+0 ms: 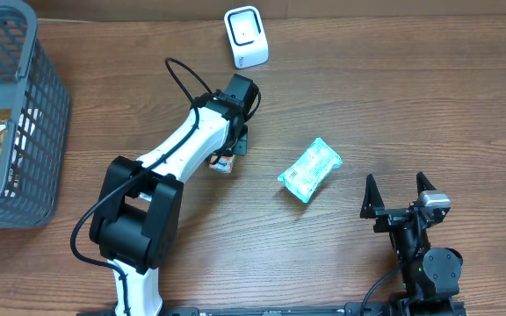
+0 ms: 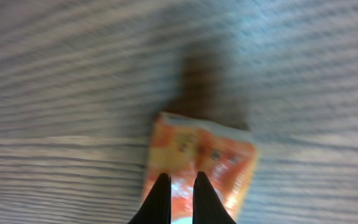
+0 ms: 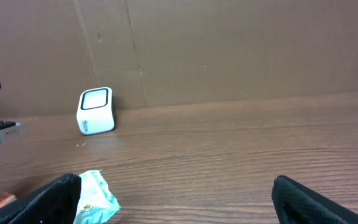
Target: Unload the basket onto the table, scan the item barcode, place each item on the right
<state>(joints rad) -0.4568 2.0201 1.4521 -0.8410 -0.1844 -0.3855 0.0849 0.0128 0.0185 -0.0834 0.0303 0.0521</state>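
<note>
Left gripper [image 2: 180, 186] is pressed together, pinching the near edge of the small orange-and-white foil packet [image 2: 201, 158]. Pick looks done, scan isn't. White cube-shaped barcode scanner [image 1: 246, 37] sits well beyond its fingertips. Right gripper [image 1: 400, 195] is spread wide, holding nothing.

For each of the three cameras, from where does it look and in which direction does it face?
Overhead: above the wooden table, facing down; the left arm and right arm show.
Left wrist: close above the flat orange packet, facing down; the left gripper shut on it.
Right wrist: low, facing across to the white box-shaped scanner; the open right gripper frames the bottom.
Shared: overhead and right wrist both show the scanner and the crumpled pale-teal packet.
</note>
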